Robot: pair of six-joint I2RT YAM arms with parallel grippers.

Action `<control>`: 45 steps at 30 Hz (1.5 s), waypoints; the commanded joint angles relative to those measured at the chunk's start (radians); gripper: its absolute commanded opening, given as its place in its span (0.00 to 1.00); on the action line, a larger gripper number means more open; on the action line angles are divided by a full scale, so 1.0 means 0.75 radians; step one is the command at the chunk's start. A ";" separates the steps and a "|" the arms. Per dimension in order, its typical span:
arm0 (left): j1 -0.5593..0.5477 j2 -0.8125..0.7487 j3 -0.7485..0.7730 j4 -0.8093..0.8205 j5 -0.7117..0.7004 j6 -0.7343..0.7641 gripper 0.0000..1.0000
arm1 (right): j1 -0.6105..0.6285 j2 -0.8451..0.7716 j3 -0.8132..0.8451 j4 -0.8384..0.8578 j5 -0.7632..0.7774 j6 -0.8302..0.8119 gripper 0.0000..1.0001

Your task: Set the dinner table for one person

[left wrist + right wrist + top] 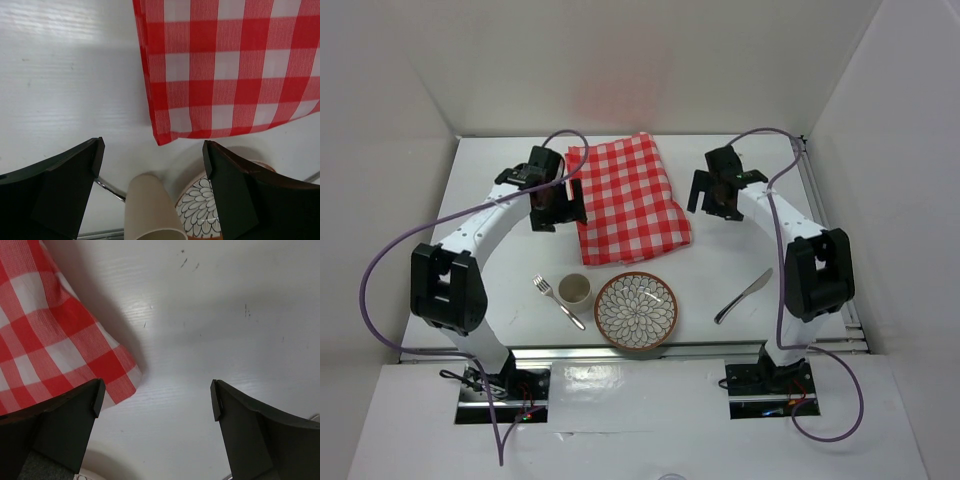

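Flanking the checked cloth [630, 200], the left fingers [60, 185] and right fingers [55, 420] hang apart, empty; spreading it probably needs both edges pinched.

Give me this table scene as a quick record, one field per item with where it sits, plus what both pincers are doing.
dinner table: white, bears everything
checked cloth: red and white, flat, far middle
plate: flower pattern, near edge, middle
cup: beige, upright, just left of plate
fork: left of cup, diagonal
knife: right of plate, apart from it
left pincer: open, empty, over cloth's left edge
right pincer: open, empty, beside cloth's right edge
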 commanded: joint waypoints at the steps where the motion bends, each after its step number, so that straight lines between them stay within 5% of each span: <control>1: 0.014 -0.023 -0.037 0.044 0.185 -0.068 0.99 | -0.008 -0.140 -0.092 0.099 -0.077 0.005 1.00; 6: 0.014 0.024 -0.096 0.074 0.344 -0.042 0.98 | -0.021 -0.165 -0.160 0.169 -0.157 0.005 1.00; 28: -0.002 0.310 -0.241 0.264 0.330 -0.146 0.96 | -0.021 -0.188 -0.228 0.157 -0.188 -0.019 1.00; 34: -0.002 0.310 -0.287 0.348 0.461 -0.173 0.92 | -0.021 -0.200 -0.228 0.130 -0.176 -0.019 1.00; 39: -0.002 0.310 -0.285 0.361 0.474 -0.173 0.71 | -0.021 -0.200 -0.254 0.130 -0.188 -0.019 1.00; 40: -0.002 0.324 -0.272 0.361 0.474 -0.161 0.55 | -0.021 -0.200 -0.254 0.130 -0.188 -0.019 1.00; 45: -0.002 0.324 -0.113 0.242 0.398 -0.114 0.10 | -0.021 -0.212 -0.281 0.130 -0.200 -0.019 1.00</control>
